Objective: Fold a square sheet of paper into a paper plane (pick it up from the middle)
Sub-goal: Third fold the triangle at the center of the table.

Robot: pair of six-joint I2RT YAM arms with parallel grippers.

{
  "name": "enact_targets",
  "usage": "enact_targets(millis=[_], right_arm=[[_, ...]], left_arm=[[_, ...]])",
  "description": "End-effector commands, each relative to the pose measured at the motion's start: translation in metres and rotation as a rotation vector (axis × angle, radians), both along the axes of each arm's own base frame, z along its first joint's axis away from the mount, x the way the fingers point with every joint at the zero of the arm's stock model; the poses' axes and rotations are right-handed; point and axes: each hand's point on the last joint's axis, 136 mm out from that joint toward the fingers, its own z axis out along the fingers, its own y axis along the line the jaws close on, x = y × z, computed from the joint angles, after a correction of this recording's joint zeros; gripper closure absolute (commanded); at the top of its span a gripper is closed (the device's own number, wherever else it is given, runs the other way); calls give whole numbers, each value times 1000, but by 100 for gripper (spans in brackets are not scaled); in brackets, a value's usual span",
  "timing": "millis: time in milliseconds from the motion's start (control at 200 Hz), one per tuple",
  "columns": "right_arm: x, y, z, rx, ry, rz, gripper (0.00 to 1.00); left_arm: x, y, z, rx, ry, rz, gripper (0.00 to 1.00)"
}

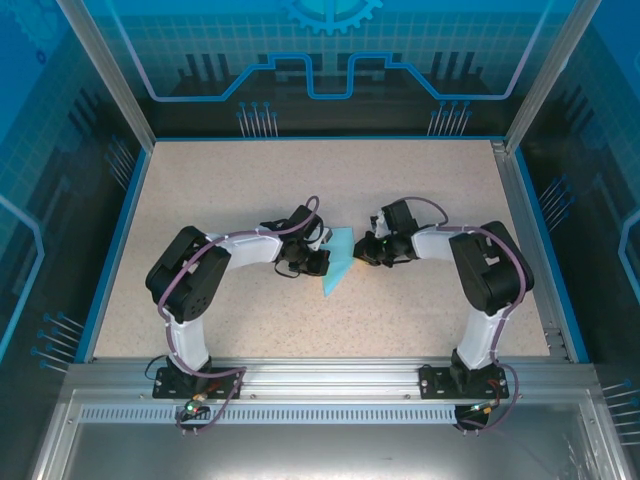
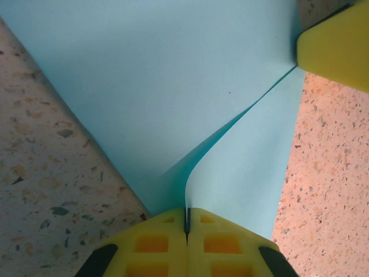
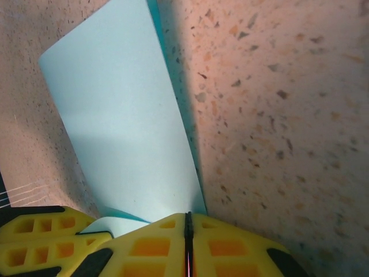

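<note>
Left fingers [image 2: 153,249] and right fingers [image 3: 147,249] (only the left pair tight on an edge), folded blue paper [image 2: 161,86] between them.

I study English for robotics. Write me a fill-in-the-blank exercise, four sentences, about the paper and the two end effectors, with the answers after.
1. The sheet of paper is light ____ in colour.
2. Seen from above, it lies ____ the left end effector and the right end effector.
3. The left end effector is ____ (open or shut) on the paper.
4. Its fingers are ____ in colour.
Missing words: blue; between; shut; yellow.
</note>
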Motion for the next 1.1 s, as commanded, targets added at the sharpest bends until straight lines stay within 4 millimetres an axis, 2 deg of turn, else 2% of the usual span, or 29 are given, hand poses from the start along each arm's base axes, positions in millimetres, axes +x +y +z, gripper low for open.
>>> enact_targets(millis=[0, 145, 410, 755, 865, 1015, 1095], right_arm=[[-1, 4, 35, 12, -75, 29, 89], [-13, 28, 50, 66, -112, 104, 88], [-25, 54, 24, 95, -56, 148, 90], [-31, 45, -18, 6, 24, 126, 92], [-32, 43, -22, -4, 34, 113, 92], [-32, 42, -24, -8, 43, 98, 92], [-31, 41, -25, -13, 46, 88, 92]], left_arm=[[-13, 19, -24, 99, 66, -4, 97], [-11, 16, -23, 91, 64, -5, 97], [-9, 14, -20, 88, 58, -6, 96], [-8, 14, -13, 73, 47, 7, 93], [-5, 14, -2, 64, 26, 25, 85], [-2, 19, 18, 59, -14, 77, 60], [-4, 19, 30, 31, -20, 108, 56]])
